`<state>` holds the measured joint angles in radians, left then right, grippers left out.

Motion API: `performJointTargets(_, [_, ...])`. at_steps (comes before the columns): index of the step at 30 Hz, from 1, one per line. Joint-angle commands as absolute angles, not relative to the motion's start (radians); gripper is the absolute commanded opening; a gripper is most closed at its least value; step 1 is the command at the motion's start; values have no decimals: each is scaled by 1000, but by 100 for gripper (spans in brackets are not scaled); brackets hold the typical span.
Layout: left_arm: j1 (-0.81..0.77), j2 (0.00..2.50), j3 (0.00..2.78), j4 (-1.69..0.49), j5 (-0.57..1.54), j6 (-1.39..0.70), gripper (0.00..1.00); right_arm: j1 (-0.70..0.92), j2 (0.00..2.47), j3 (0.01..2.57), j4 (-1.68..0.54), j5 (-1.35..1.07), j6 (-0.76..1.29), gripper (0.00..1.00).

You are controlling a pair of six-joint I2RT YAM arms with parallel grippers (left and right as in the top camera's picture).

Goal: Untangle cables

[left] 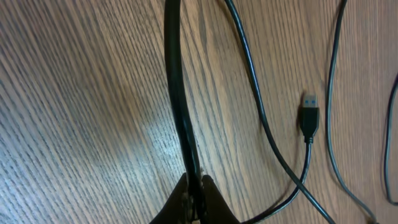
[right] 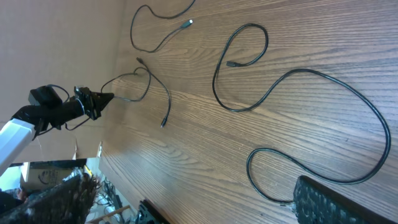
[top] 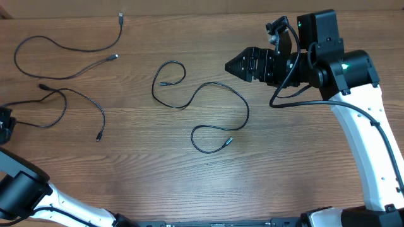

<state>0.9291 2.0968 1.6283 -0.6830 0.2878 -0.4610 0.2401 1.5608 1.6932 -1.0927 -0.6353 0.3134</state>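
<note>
three black cables in total on the wooden table (top: 303,164), and none of them touches another in the overhead view, so they look pretty well separated; two arms, one gripper each.

cable by cable:
- top-left cable (top: 93,50): a wide open curve near the far left corner; one plug up by the back edge, the other pointing toward the middle of the table
- left cable (top: 103,115): sits just below that one; it makes a small loop, and one strand runs off to the table's left edge
- middle cable (top: 218,83): the long one, centre of the table; an s-shape with a loop at each end and both small plugs lying flat on the wood

left gripper (left: 196,190) is at the left edge of the table, clamped closed on a strand of the left cable; in the left wrist view the two fingertips pinch the black cord right between them and it runs straight up and toward the camera; beside it there's a usb-a plug (left: 310,116) lying flat, plus a couple more strands, two of which cross near the bottom; can't tell which cable each belongs to.

right gripper (top: 230,65) hangs over the right half of the table, jaws spread wide with nothing in them; it points toward the middle cable, near it but apart.
</note>
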Motion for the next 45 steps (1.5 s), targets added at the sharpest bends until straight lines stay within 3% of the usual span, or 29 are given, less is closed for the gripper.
performJointTargets(1, [927, 2108, 1625, -680, 274, -395, 4, 241, 1562, 1702, -1087, -629, 311, 100])
performJointTargets(17, [906, 2139, 1625, -620, 403, -297, 4, 241, 1562, 1702, -1087, -629, 311, 100])
performJointTargets(20, [907, 2139, 1625, -631, 355, -292, 18, 241, 1562, 1702, -1087, -629, 311, 100])
performJointTargets(21, [907, 2139, 1625, -640, 326, -292, 30, 241, 1562, 1702, -1087, -629, 311, 100])
performJointTargets(22, [907, 2139, 1625, -649, 293, -294, 50, 241, 1562, 1702, -1087, -629, 311, 100])
performJointTargets(23, [908, 2139, 1625, -661, 257, -295, 54, 241, 1562, 1702, -1087, -629, 311, 100])
performJointTargets(27, [917, 2135, 1626, -704, 152, -361, 54, 241, 1562, 1702, -1088, -629, 311, 100])
performJointTargets(35, [933, 2033, 1662, -781, 155, -511, 82, 241, 1562, 1702, -1091, -609, 307, 100])
performJointTargets(40, [931, 1914, 1663, -780, 386, -566, 87, 241, 1562, 1702, -1114, -537, 307, 100])
performJointTargets(45, [899, 1839, 1663, -789, 760, -601, 90, 241, 1562, 1702, -1125, -471, 307, 100])
